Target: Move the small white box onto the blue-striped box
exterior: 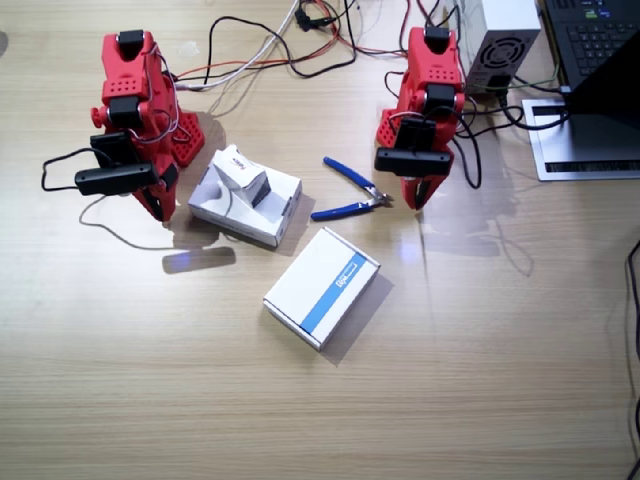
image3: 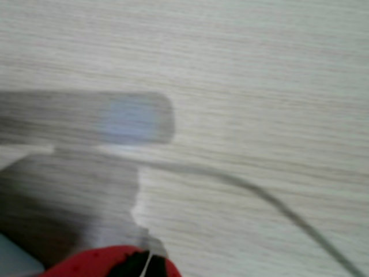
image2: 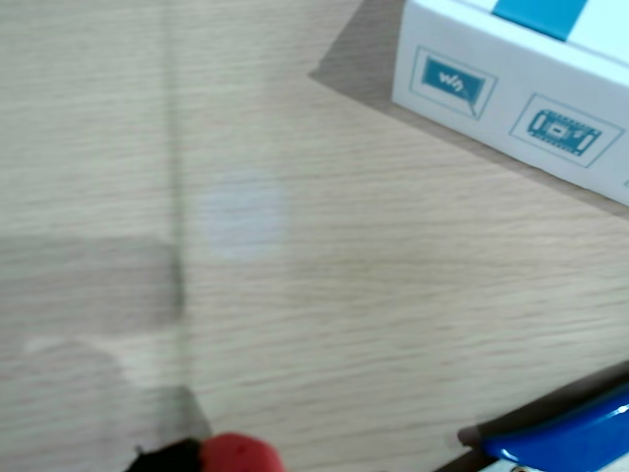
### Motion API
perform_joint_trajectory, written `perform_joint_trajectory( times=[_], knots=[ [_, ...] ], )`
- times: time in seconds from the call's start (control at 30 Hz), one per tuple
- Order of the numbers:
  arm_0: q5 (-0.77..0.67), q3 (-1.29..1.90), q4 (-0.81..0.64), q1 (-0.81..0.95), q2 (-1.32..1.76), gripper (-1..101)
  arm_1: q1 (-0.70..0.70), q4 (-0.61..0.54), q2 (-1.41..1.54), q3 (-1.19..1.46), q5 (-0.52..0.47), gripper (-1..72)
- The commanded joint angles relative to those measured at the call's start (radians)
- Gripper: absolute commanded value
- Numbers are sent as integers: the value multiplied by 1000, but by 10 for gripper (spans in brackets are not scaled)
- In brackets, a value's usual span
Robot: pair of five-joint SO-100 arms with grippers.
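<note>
The small white box [exterior: 238,170] with dark lettering and a dark side rests on top of a larger plain white flat box [exterior: 262,215]. The blue-striped box [exterior: 322,286] lies flat on the table nearer the front, apart from both. My right gripper [exterior: 157,205] hangs shut and empty just beside the plain white box. My left gripper [exterior: 413,195] points down, shut and empty, by the pliers' tip. In a wrist view the striped box's printed side [image2: 511,108] shows at the top right. A red fingertip [image3: 109,261] and bare table show in the other wrist view.
Blue-handled pliers [exterior: 350,190] lie between the plain white box and the left arm; one handle [image2: 570,442] shows in a wrist view. Cables [exterior: 290,45] run along the back. A laptop [exterior: 590,90] and a power supply [exterior: 500,45] stand at the back corner. A thin wire [image3: 277,205] trails by the right gripper.
</note>
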Motion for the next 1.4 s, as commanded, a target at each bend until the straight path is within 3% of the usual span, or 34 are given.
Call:
perform_joint_trajectory(
  times=[0.0, 0.73, 0.93, 1.0, 1.1, 1.23, 1.33, 1.37],
  knots=[
    [31, -18, 18, -272, 29, -1, -104, 17, 28, -14, 61, 5],
    [54, -21, 11, -247, 29, -1, -104, 17, 28, -14, 61, 5],
    [21, -169, 15, -192, 31, -2, -104, 17, 28, -14, 61, 5],
    [-69, -265, 21, -118, 31, -2, -104, 17, 28, -14, 61, 5],
    [-394, -577, 48, 80, -91, -1, -104, 17, 28, -14, 61, 5],
    [-723, -1232, 275, 413, -649, -1, -104, 17, 28, -14, 61, 5],
    [-885, -1508, 434, 611, -885, 16, -104, 17, 28, -14, 61, 5],
    [-930, -1574, 480, 667, -950, 66, -104, 17, 28, -14, 61, 5]
  ],
)
